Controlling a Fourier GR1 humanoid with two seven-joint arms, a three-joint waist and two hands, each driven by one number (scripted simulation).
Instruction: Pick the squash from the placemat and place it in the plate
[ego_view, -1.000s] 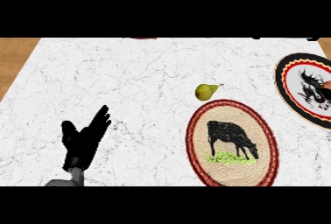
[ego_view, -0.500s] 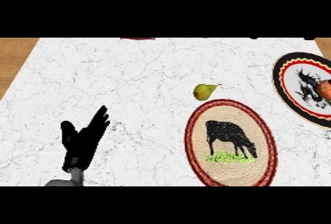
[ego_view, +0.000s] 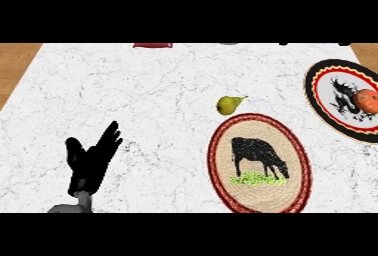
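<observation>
Squash (ego_view: 367, 100), reddish and round, rests on the plate (ego_view: 330, 75) near the right edge of the counter (ego_view: 148, 90), off the placemat (ego_view: 255, 130); left hand (ego_view: 92, 165) is released, resting at lower left, right hand unseen; risk: a nudge could roll it over the rim.

Plate (ego_view: 311, 93) and orange-red item (ego_view: 368, 100) on it, partly beyond the right edge.

text: none readable | labels, brands: none | numbers, signs: none

Matte black left hand (ego_view: 90, 167) with slim fingers and thumb, on a grey forearm (ego_view: 74, 206).
</observation>
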